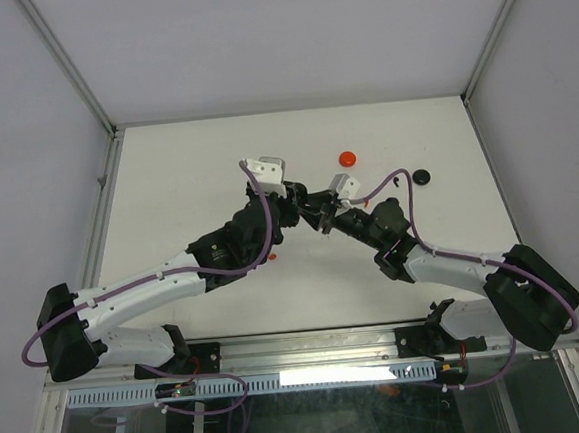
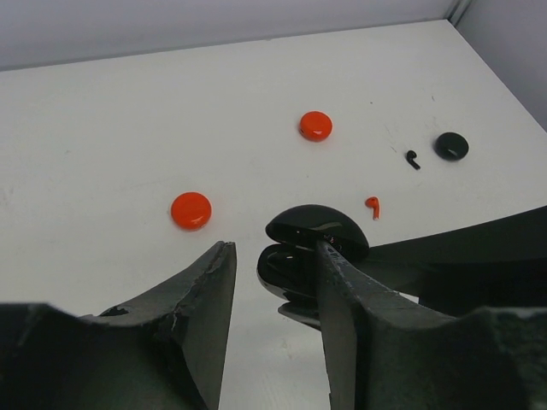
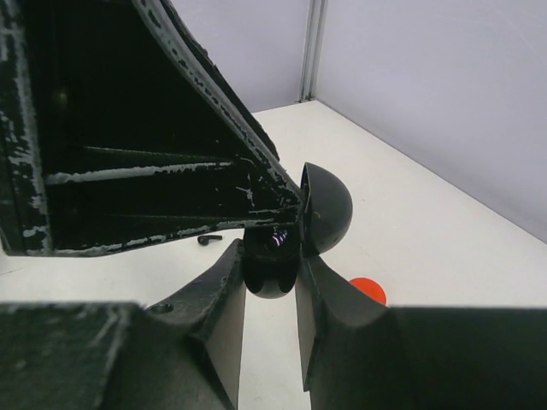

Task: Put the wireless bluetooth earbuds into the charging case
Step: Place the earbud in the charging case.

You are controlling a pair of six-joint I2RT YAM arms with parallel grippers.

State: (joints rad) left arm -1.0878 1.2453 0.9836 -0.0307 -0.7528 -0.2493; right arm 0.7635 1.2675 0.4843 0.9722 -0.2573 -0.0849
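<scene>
The charging case (image 2: 295,260) is a glossy black shell with its domed lid (image 2: 318,226) hinged open. My right gripper (image 3: 272,256) is shut on the case's base (image 3: 272,273), holding it above the table, with the lid (image 3: 329,209) standing to the right. My left gripper (image 2: 273,245) is open, its right finger (image 2: 342,290) against the case and nothing between its jaws. In the top view both grippers meet at mid-table, left (image 1: 304,203) and right (image 1: 325,217). A red earbud (image 2: 373,206) and a black earbud (image 2: 413,159) lie on the table beyond the case.
Two red discs (image 2: 191,210) (image 2: 315,125) and a black disc (image 2: 451,146) lie on the white table (image 1: 196,174). From above, the red disc (image 1: 346,159) and black disc (image 1: 423,176) sit behind the grippers. Metal rails and grey walls border the table.
</scene>
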